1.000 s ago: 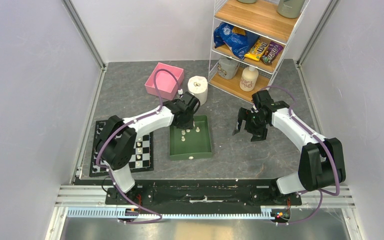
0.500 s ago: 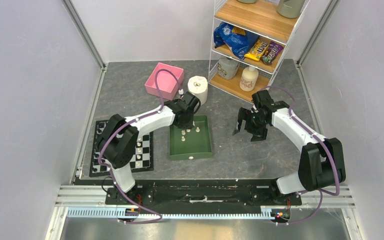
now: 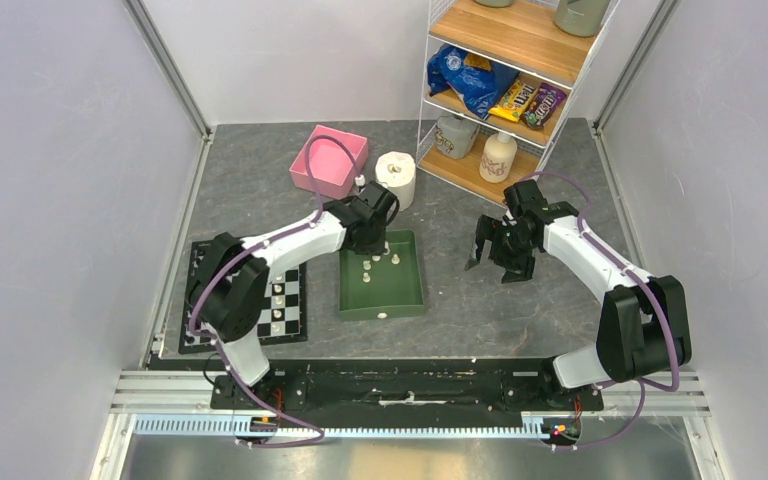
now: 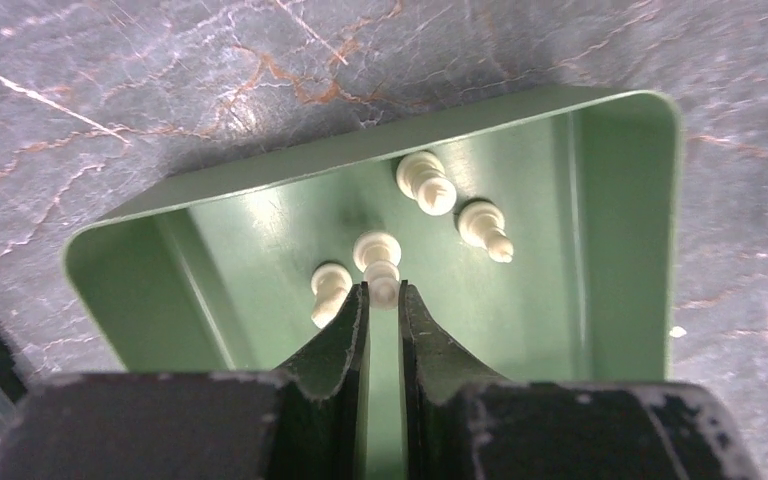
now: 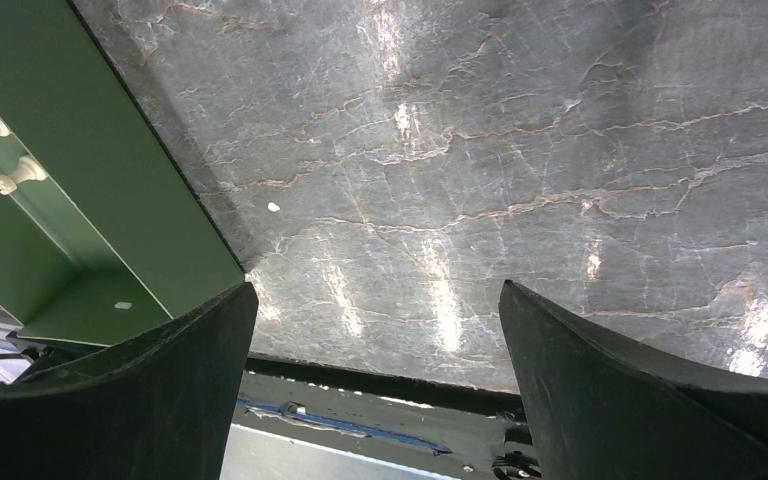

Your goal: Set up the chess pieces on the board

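At left tool point(image 4: 383, 290) tips: chess piece point(image 4: 380, 258) (in tray point(image 4: 622, 200)).

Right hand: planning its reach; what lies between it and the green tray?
Bare table from right hand to green tray in the top view; the right wrist view shows one tiny white speck.

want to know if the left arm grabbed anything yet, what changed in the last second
The left arm's elbow swung slightly to its left; the left pincer stayed over the far end of the green tray, and its tips now flank one chess piece, seemingly gripping it. The open right pincer, the other pieces in the tray and the board stayed put.
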Available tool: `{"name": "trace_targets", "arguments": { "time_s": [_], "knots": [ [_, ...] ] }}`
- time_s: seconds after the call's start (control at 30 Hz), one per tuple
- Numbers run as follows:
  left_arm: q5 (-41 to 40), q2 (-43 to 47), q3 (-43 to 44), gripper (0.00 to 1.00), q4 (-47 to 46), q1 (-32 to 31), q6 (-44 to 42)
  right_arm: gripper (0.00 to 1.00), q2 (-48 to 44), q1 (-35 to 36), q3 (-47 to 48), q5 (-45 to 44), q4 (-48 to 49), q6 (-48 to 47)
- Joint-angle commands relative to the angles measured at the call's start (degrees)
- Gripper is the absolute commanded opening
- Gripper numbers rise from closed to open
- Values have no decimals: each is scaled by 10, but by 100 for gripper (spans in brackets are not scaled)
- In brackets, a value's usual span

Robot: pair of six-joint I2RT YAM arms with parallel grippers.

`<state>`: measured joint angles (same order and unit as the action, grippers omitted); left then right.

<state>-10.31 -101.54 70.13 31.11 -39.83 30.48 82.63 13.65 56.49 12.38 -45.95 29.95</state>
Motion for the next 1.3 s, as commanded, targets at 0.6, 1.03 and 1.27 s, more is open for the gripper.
{"name": "trace_targets", "arguments": {
  "time_s": [0.6,1.03,1.27],
  "knots": [
    [-83,341,-135,3,104,107,51,99,5,-2,0,10,7,-3],
    [-45,327,-212,2,102,230,22,99,8,-2,0,12,9,-3],
    [-11,321,-239,2,76,256,5,99,12,-2,-3,13,10,-4]
  ]
}}
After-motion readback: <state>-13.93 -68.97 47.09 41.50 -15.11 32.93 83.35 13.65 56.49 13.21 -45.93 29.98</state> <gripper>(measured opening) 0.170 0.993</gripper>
